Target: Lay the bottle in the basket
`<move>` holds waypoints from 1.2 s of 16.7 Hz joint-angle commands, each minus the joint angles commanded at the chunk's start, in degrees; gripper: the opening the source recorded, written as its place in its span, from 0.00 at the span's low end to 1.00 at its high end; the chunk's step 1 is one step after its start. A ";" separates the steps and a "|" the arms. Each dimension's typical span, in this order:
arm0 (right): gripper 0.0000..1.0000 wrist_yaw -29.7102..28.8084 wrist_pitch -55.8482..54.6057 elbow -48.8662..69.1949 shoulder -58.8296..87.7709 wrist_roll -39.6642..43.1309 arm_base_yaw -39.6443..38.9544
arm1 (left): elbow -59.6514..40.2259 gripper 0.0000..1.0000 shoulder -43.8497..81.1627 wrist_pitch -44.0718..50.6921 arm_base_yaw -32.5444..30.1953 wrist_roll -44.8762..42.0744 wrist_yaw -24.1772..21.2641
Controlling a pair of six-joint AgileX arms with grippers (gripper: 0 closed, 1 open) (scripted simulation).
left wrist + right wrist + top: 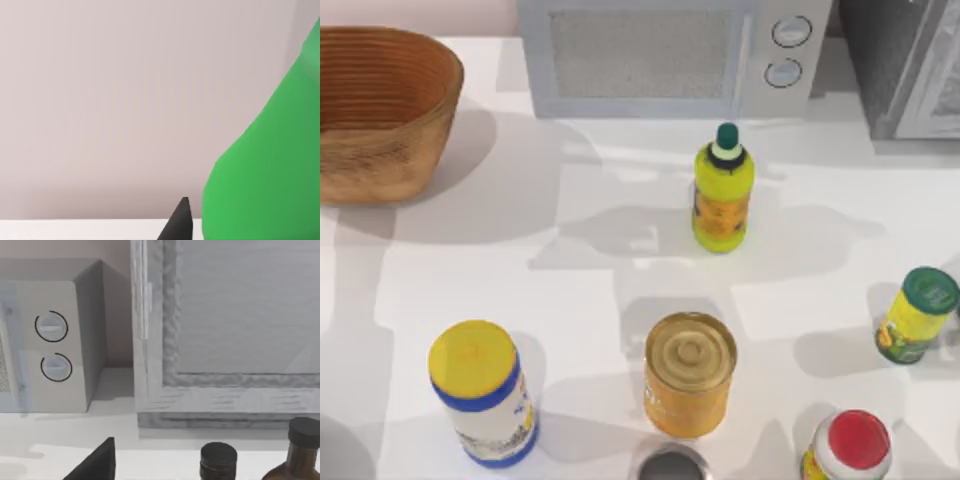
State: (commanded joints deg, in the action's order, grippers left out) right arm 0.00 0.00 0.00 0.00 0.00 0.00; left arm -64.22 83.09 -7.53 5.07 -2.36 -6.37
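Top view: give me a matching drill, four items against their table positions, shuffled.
Items:
1. basket
2. microwave
3. gold tin can
4. jar with red lid

Places:
A. bottom right corner
B. far left, at the back
C. back edge, middle
D. front, near centre

Pairs: 1-B, 2-C, 3-D, 4-A
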 joint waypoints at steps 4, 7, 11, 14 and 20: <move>1.00 0.00 0.00 0.00 0.00 0.00 0.00 | -0.38 0.00 2.69 -2.41 -0.34 -0.14 0.09; 1.00 0.00 0.00 0.00 0.00 0.00 0.00 | -1.25 0.00 9.09 -7.53 -0.61 0.02 0.39; 1.00 0.00 0.00 0.00 0.00 0.00 0.00 | -1.62 0.00 12.07 -10.47 -0.80 0.12 0.59; 1.00 0.00 0.00 0.00 0.00 0.00 0.00 | -1.62 0.08 12.07 -10.47 -0.80 0.12 0.59; 1.00 0.00 0.00 0.00 0.00 0.00 0.00 | -1.62 0.53 12.07 -10.47 -0.80 0.12 0.59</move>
State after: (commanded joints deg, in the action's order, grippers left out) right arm 0.00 0.00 0.00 0.00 0.00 0.00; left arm -65.84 95.16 -18.00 4.28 -2.25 -5.78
